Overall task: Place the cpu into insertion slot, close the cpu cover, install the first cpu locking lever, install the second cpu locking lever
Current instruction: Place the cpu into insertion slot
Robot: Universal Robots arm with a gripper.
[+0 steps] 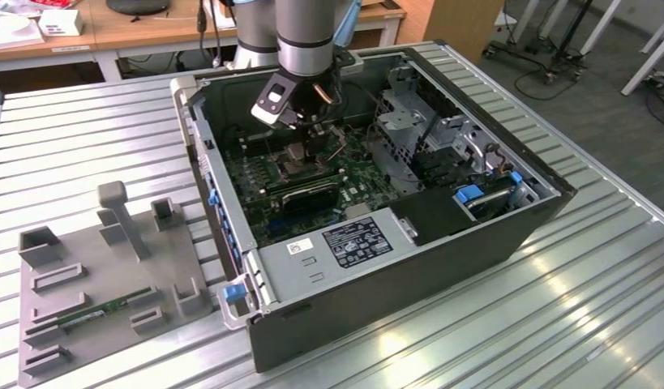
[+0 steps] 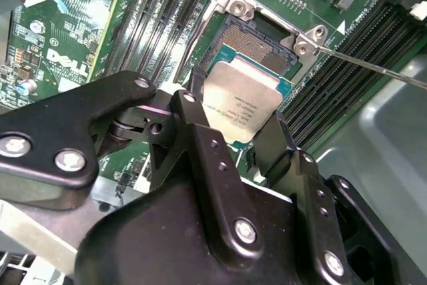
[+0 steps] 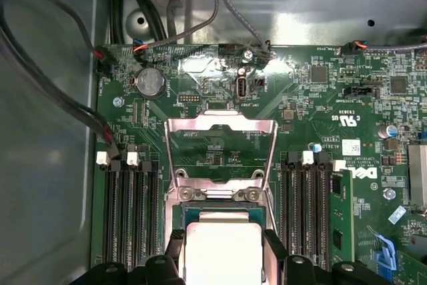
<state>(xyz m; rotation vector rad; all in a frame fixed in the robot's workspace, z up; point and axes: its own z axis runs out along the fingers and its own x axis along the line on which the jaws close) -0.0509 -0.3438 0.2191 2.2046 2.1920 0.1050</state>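
1. The black two-fingered claw (image 2: 237, 115) is clenched on the small square silvery cpu (image 2: 243, 101). One black finger (image 2: 193, 121) presses against each of two opposite edges of the chip.
2. In the first wrist view the same grip shows, with the claw (image 3: 223, 241) holding the cpu (image 3: 222, 248) between its fingers (image 3: 175, 245).
3. The cpu sits over the near part of the dark square insertion socket (image 2: 257, 38), and part of the socket's contact bed is uncovered beyond it. I cannot tell whether the chip touches the socket.
4. The thin silvery cpu cover frame with a cut-out centre (image 3: 220, 123) stands swung open, on the far side of the socket from the claw.
5. A thin bare metal locking lever (image 2: 373, 68) slants away from the socket's corner, unlatched.
6. In the exterior view the claw (image 1: 299, 121) reaches down into the open dark grey computer case (image 1: 418, 300), over the green motherboard (image 1: 364, 166), in the upper middle of the frame.
7. The case lies on the ribbed metal tabletop (image 1: 94, 130).
8. In the exterior view's lower left, a grey moulded fixture tray (image 1: 83, 340) holds a long green memory stick (image 1: 99, 312).
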